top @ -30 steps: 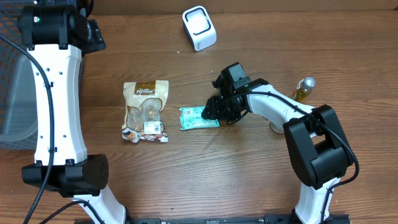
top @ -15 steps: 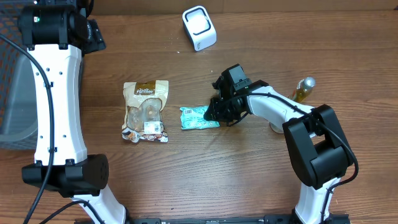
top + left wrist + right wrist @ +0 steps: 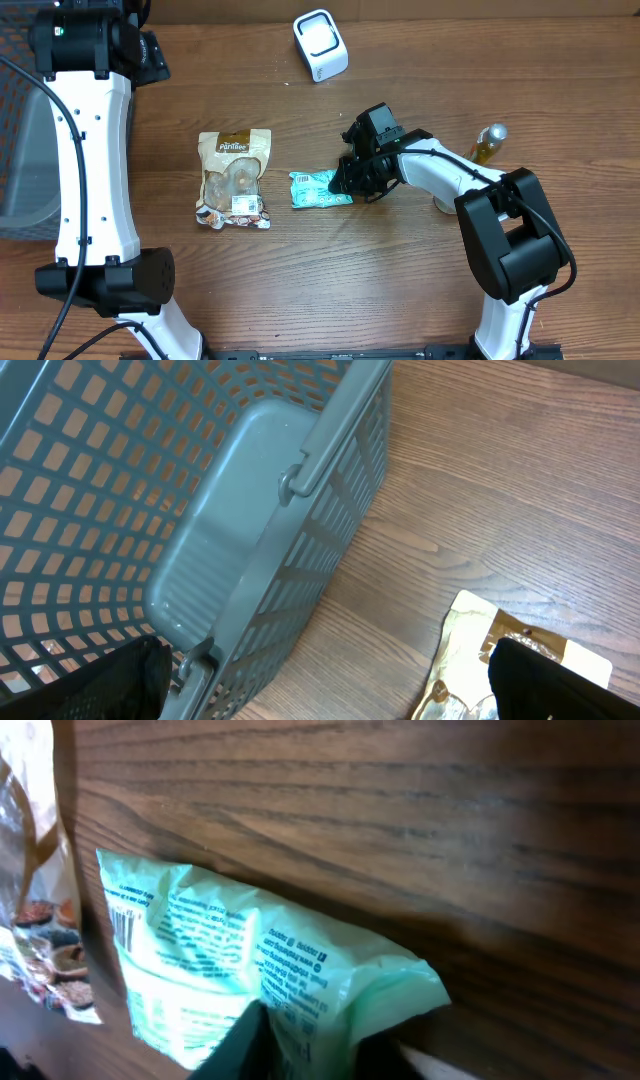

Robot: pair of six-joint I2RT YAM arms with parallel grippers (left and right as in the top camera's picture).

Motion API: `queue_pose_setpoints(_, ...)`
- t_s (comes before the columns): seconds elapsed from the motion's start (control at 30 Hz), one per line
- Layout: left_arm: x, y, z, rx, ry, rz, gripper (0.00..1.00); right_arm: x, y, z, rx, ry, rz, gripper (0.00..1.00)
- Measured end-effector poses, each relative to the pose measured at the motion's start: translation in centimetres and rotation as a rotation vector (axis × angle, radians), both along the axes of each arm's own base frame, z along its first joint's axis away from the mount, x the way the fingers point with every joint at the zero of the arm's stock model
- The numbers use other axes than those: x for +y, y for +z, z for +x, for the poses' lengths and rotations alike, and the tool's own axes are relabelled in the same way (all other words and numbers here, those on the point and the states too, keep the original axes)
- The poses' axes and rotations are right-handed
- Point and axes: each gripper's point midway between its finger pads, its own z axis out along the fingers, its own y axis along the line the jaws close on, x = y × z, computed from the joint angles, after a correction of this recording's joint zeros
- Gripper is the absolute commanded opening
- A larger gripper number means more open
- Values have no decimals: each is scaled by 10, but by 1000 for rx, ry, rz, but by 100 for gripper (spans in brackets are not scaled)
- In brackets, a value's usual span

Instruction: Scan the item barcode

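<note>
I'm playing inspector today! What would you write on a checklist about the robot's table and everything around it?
Surface: brown wooden table, bare wood, no spills seen.
Job's things: green plastic packet lying flat, a barcode showing on top; white boxy scanner at the far edge, apart from the packet.
Clutter: gold-and-brown snack pouch beside the packet; small yellow bottle with a silver cap near the right arm.
Grippers: right gripper appears to pinch the packet's end; left gripper open, holding nothing.
Cables: black cable beside the left arm.
Surroundings: grey plastic mesh basket at the table's left side.
</note>
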Motion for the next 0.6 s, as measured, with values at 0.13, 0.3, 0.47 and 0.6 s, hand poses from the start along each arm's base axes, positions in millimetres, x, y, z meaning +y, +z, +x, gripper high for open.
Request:
queue_pose_setpoints(0.13,0,0,0,0,0,0,99,3,1,5,-25,2,12,34)
queue_pose_setpoints(0.3,0,0,0,0,0,0,100,4,2,7,-39,4,18,36)
queue_pose_setpoints(0.47,0,0,0,0,0,0,100,4,2,9,-47,6,15,27)
queue_pose_setpoints(0.6,0,0,0,0,0,0,99,3,1,8,-42,3,10,20)
